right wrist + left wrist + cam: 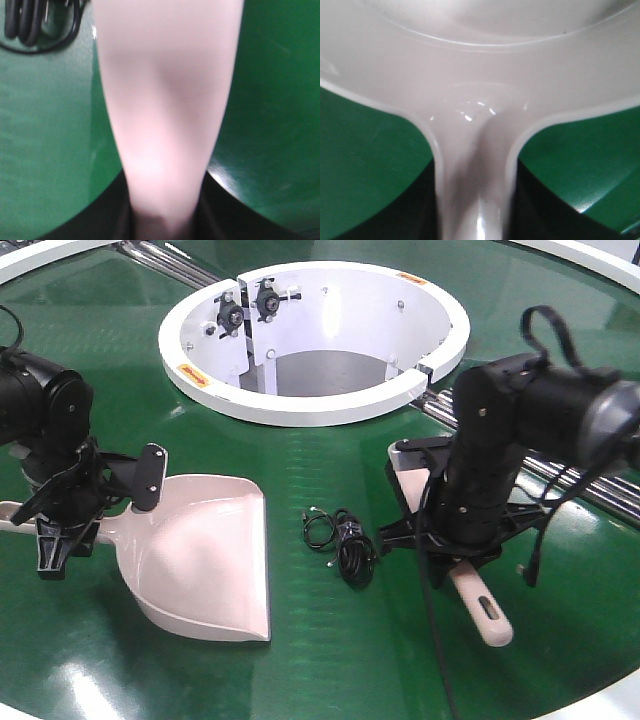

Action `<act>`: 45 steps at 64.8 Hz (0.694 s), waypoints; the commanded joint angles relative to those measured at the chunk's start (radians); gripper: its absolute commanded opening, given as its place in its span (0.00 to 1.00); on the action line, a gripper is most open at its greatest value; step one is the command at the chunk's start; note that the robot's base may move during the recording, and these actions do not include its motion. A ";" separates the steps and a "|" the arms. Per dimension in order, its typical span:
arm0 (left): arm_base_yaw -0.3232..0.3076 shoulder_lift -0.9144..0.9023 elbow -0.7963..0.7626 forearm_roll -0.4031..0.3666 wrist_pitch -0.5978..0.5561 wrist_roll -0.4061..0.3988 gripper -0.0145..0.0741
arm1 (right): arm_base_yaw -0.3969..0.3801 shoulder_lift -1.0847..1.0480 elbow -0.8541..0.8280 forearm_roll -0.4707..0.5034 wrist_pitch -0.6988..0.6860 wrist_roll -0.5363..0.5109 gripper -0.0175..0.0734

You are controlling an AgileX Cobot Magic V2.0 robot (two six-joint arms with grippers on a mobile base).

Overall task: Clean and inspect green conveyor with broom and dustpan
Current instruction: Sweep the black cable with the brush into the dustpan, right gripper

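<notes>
Dustpan (205, 560) lies flat on the conveyor (330, 670), its handle clamped in the left gripper (75, 510). The right gripper (450, 545) is closed on the broom (482, 605) mid-handle, right of a black cable (345, 540). Both look like light, stiff, slick plastic, so the handles seem the best hold

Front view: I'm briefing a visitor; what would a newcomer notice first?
The glossy green conveyor fills the view, its white central opening at top centre. The left gripper holds the dustpan at left, the right gripper the broom at right, a black cable bundle lying between them.
</notes>
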 commanded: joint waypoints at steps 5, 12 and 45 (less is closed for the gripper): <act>-0.004 -0.044 -0.029 0.006 0.012 -0.003 0.16 | 0.001 0.012 -0.035 0.003 0.074 0.064 0.19; -0.004 -0.044 -0.029 0.006 0.012 -0.003 0.16 | 0.001 0.038 -0.035 0.036 0.074 0.072 0.19; -0.004 -0.044 -0.029 0.006 0.013 -0.003 0.16 | 0.113 0.164 -0.117 0.069 0.073 0.062 0.19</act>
